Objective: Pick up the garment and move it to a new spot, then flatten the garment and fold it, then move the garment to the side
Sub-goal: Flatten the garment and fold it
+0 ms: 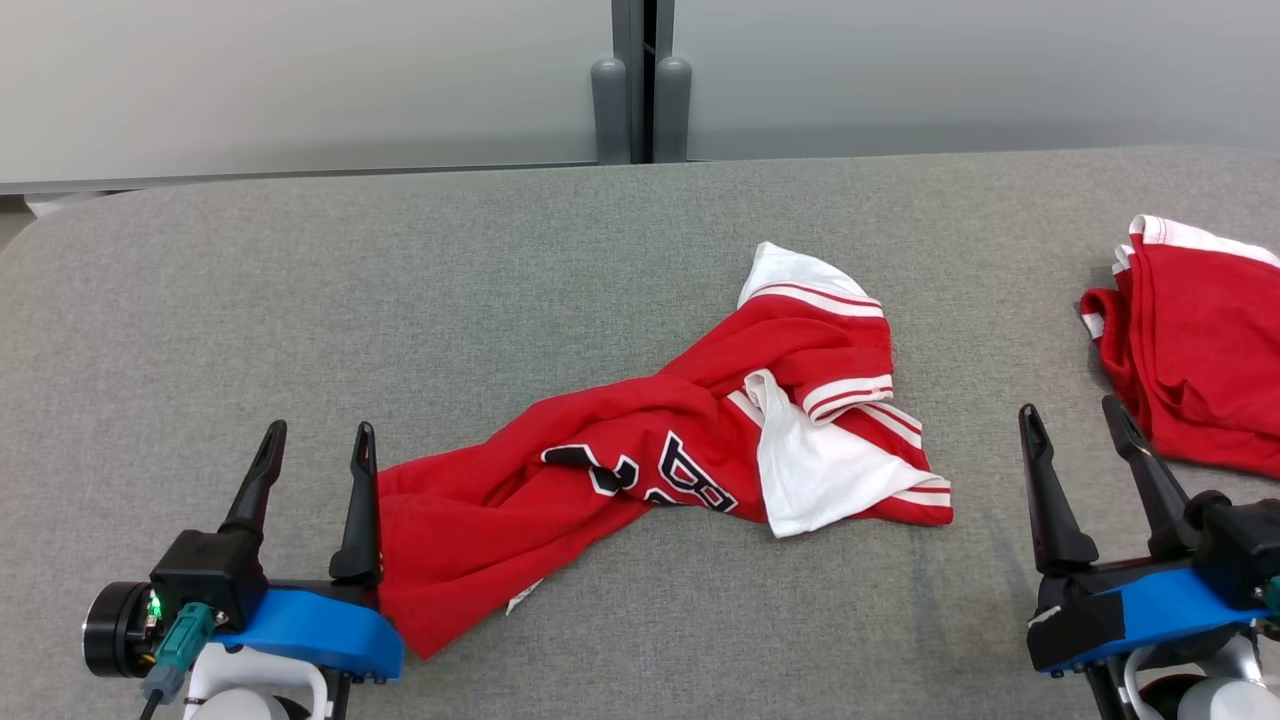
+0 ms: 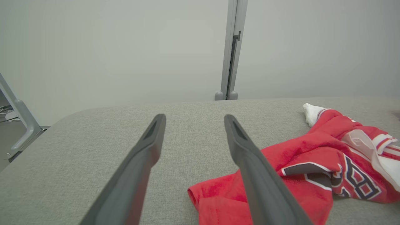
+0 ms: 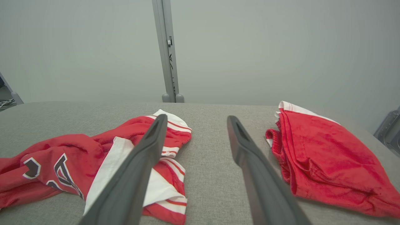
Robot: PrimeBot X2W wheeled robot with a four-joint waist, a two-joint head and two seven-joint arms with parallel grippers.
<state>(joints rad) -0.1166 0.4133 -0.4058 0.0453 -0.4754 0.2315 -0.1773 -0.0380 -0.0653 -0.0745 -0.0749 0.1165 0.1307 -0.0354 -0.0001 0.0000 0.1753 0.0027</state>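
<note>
**Both grippers wait open beside the crumpled jersey**

The red jersey [image 1: 640, 450] lies twisted in the middle of the grey table [image 1: 300, 300], the dark letters half hidden in a fold, so it is not yet flat. The left gripper [image 1: 320, 428] has its fingers [image 1: 358, 500] spread and holds nothing. The finger nearer to the cloth stands just beside the near-left hem, probably because this loose corner is the easiest place to pinch. The right gripper [image 1: 1071, 406] is also spread and empty, between the jersey and a second red garment [image 1: 1200, 360] which lies folded at the right edge, I think set aside there to keep the middle free
</note>
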